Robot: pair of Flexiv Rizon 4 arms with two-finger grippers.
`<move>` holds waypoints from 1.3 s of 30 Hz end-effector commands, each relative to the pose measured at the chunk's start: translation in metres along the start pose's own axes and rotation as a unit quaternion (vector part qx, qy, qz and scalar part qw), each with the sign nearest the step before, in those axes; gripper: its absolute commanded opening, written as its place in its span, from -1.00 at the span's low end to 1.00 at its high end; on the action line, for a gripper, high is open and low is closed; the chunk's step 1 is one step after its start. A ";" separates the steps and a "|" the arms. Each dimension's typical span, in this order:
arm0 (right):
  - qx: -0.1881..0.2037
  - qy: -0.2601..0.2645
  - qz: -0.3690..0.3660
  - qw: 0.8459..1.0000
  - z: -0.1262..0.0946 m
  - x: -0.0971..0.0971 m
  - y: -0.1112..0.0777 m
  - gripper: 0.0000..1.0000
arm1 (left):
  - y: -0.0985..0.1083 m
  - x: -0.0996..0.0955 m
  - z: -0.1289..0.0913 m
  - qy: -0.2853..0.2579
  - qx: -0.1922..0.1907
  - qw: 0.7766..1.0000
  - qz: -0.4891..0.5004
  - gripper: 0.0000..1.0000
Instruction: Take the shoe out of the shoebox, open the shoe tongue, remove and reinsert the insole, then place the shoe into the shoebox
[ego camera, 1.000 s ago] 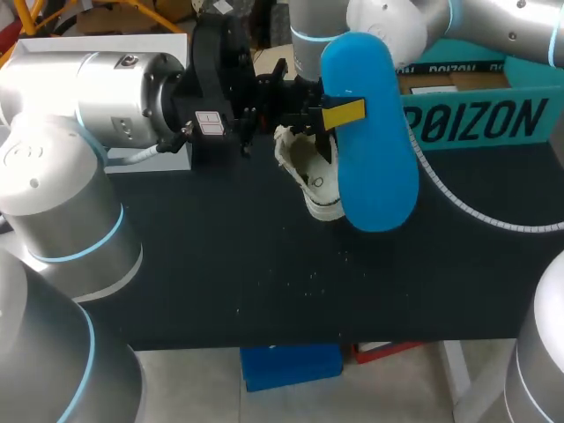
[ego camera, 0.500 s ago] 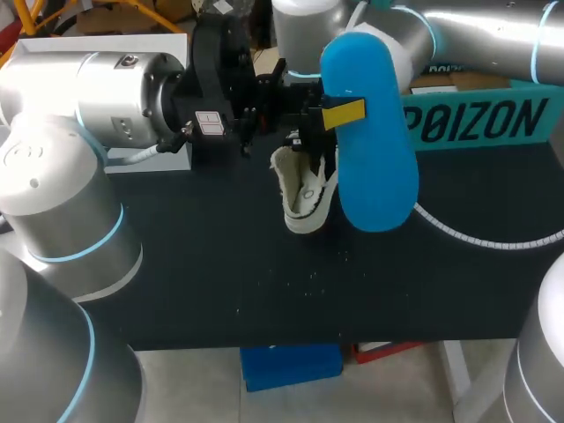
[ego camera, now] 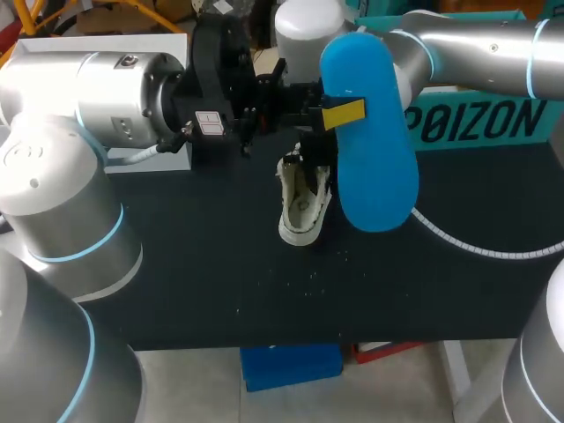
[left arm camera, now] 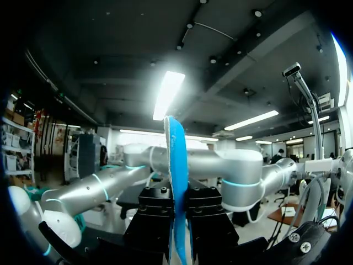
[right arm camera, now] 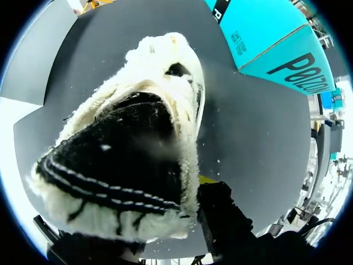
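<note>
Head view: my left pincer (ego camera: 339, 113) clamps the blue insole (ego camera: 370, 176) upright. My right pincer (ego camera: 310, 157) is letting go of the shoe (ego camera: 302, 201) at its collar, toe toward the surface (ego camera: 176, 264).
Left wrist view: the insole (left arm camera: 176, 165) is edge-on, thin, likely flexible.
Right wrist view: the shoe (right arm camera: 138, 138) has a soft fleece lining.

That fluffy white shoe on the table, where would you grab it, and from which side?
By the fleecy rim of its opening, coming from above. The shoe sits with its opening facing up, so the rim probably offers a thin, soft edge that is easy to pinch.
</note>
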State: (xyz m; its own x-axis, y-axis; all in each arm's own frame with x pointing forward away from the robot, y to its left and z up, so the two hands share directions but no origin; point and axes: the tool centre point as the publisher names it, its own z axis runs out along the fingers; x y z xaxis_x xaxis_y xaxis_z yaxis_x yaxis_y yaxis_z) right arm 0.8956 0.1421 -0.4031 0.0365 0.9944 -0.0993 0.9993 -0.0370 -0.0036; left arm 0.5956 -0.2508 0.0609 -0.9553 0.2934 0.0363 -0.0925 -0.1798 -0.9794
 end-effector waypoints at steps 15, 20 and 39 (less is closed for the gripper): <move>0.015 0.333 -0.024 0.942 -0.071 -0.032 -0.008 1.00 | 0.001 0.001 0.001 -0.002 0.001 1.000 0.001 -1.00; 0.015 0.333 -0.024 0.942 -0.071 -0.032 -0.008 1.00 | 0.001 0.001 0.001 -0.002 0.001 1.000 0.001 -1.00; 0.015 0.333 -0.024 0.942 -0.071 -0.032 -0.008 1.00 | 0.001 0.001 0.001 -0.002 0.001 1.000 0.001 -1.00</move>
State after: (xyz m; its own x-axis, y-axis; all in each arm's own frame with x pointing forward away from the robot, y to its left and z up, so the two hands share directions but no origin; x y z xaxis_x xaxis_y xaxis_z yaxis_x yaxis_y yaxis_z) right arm 0.8869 0.1175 -0.3287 -0.0020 0.8362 0.5484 0.9996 0.0168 -0.0220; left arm 0.5956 -0.2508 0.0610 -0.9553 0.2934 0.0363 -0.0925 -0.1798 -0.9793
